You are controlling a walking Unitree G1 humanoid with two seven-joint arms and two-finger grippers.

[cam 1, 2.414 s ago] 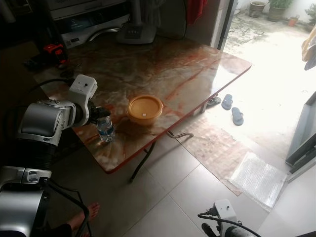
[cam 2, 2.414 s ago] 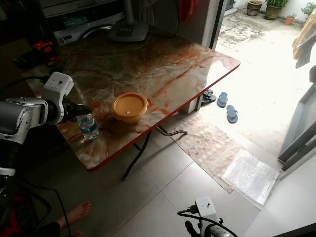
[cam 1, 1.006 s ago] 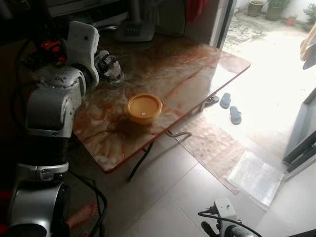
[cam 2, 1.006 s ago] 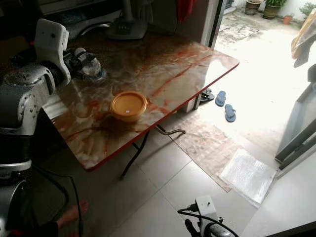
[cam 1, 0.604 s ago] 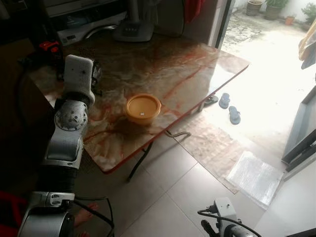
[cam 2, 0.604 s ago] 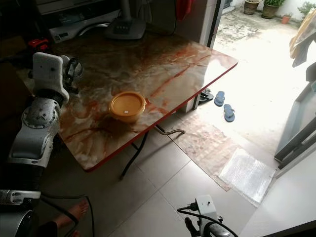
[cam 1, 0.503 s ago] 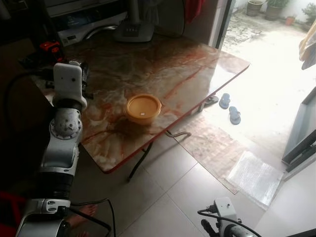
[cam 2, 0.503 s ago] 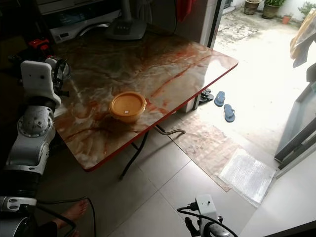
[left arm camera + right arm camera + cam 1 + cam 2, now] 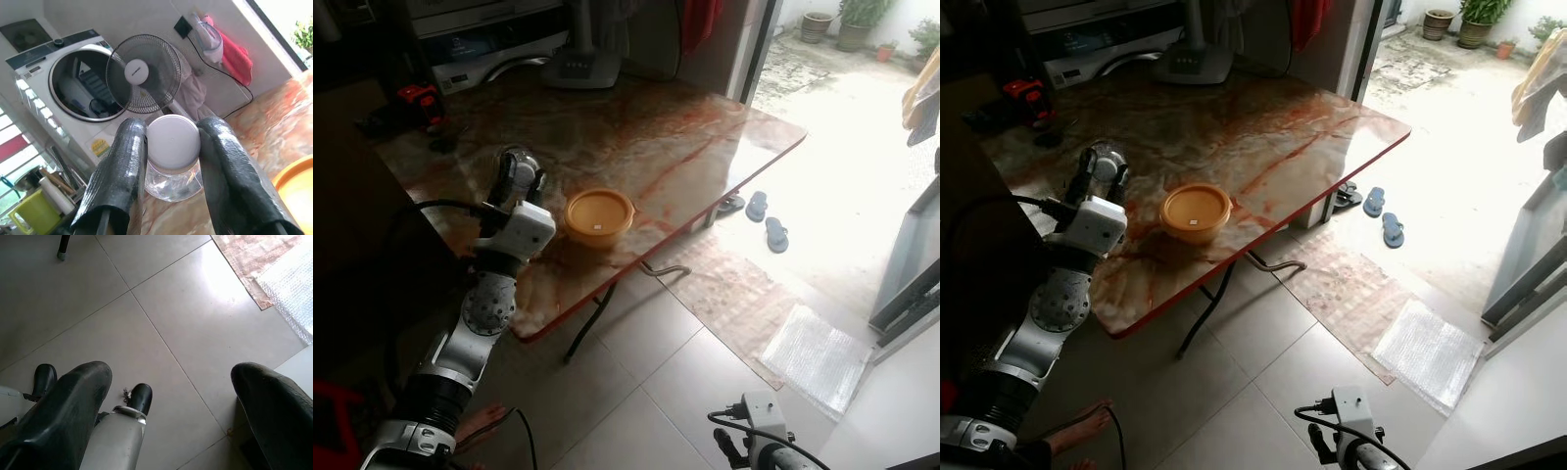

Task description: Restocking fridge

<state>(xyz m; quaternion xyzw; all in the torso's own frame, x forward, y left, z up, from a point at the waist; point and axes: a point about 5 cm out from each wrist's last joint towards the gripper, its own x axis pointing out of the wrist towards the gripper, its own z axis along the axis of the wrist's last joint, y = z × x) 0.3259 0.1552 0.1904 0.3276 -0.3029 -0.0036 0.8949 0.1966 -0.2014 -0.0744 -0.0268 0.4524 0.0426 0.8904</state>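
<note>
- Water bottle [image 9: 172, 155]: clear plastic, white cap, raised above the marbled table [image 9: 636, 137], beside the orange lidded bowl [image 9: 599, 214].
- Left gripper [image 9: 171, 147]: fingers pinching the bottle's neck.
- Right gripper [image 9: 171, 416]: fingers spread wide, hanging low over floor tiles.

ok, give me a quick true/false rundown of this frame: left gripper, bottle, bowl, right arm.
1. The left gripper is shut on the bottle. True: its jaws press the white cap from both sides.
2. The bottle stands on the table. False: it is held up in the air above the table.
3. The orange bowl sits on the table near its front edge. True.
4. The right gripper holds the bowl. False: it hangs low over the tiled floor, jaws open and empty.
5. A fan stands beyond the bottle in the left wrist view. True.
6. The slippers lie on the table. False: they lie on the ground by the doorway.
</note>
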